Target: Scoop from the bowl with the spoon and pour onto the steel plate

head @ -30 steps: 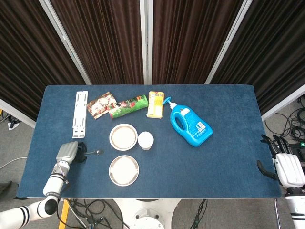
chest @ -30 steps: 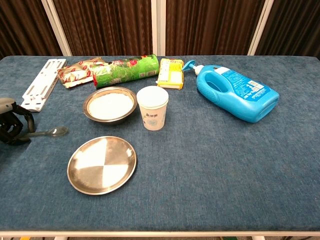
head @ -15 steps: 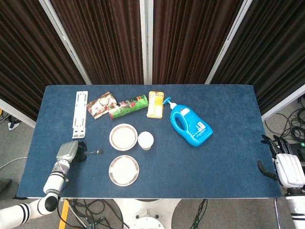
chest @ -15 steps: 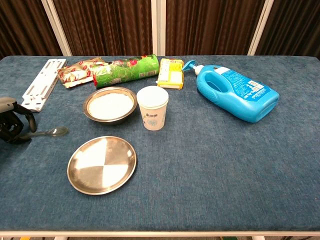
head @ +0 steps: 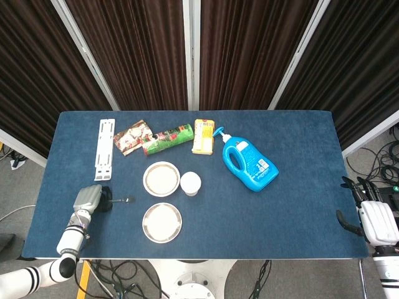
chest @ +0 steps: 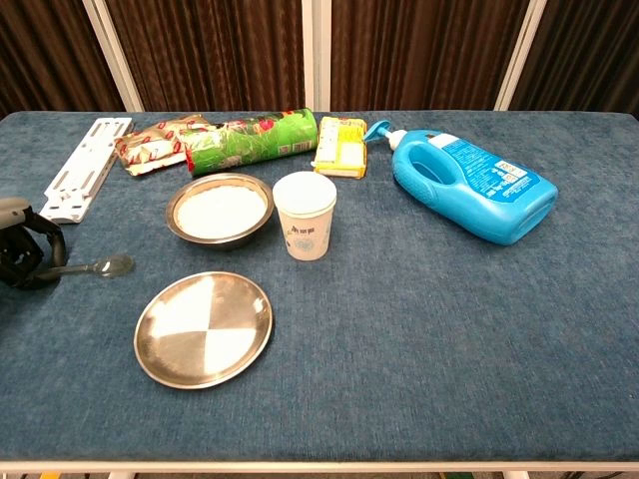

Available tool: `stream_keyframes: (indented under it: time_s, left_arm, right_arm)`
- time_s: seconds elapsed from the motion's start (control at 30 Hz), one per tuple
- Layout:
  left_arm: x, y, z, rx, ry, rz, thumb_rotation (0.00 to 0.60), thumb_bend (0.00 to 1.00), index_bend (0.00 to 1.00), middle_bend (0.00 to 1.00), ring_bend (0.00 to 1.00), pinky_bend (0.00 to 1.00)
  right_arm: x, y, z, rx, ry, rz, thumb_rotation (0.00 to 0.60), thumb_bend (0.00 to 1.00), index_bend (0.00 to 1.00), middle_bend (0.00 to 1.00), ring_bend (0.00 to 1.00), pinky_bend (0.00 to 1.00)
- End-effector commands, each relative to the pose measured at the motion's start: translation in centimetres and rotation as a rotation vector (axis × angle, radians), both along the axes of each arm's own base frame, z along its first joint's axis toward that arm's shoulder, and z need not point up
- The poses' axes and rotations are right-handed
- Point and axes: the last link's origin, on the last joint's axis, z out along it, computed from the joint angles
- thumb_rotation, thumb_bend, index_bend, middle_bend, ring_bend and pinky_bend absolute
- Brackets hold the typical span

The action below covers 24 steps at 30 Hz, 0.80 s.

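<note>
Spoon (chest: 95, 266) handle sits in my left hand (chest: 22, 256), fingers curled round it, bowl end pointing right toward the steel plate (chest: 204, 328). Bowl (chest: 219, 211) lies up-right of it, paper cup (chest: 305, 216) just beside. Right hand (head: 374, 219) hangs off the right edge, fingers apart, holding nothing

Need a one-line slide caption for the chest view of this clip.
Left hand grips the spoon beside the white-filled bowl and the bare steel plate.
</note>
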Motion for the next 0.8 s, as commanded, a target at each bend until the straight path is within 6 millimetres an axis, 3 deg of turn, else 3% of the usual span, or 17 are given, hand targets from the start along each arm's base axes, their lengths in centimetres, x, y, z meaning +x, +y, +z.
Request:
stream_keyframes:
  time_s: [0.03,0.3,0.5,0.8]
  left_arm:
    - [-0.1,-0.1,0.1,-0.007,0.005,-0.005,0.6,0.44,0.61,0.92,0.89,1.0]
    - [0.0,-0.1,0.7,-0.013,0.019,-0.038,0.6,0.5,0.62,0.92,0.89,1.0]
    - [1.1,1.2,2.8,0.02,0.039,-0.097,0.6,0.51,0.63,0.93,0.9,1.0]
    - [5.3,4.8,5.1,0.056,0.11,-0.257,0.6,0.53,0.64,0.93,0.9,1.0]
  right_arm:
    - [0.0,0.0,0.0,-0.002,0.0,0.001,0.6,0.3,0.09,0.22,0.0,0.0]
    - [0.2,0.1,0.1,-0.003,0.002,0.006,0.6,0.3,0.09,0.23,0.0,0.0]
    - [0.4,0.1,0.3,-0.007,0.007,0.017,0.6,0.3,0.09,0.23,0.0,0.0]
    - [0.9,0.1,0.9,-0.016,0.028,0.036,0.6,0.3,0.09,0.23,0.0,0.0]
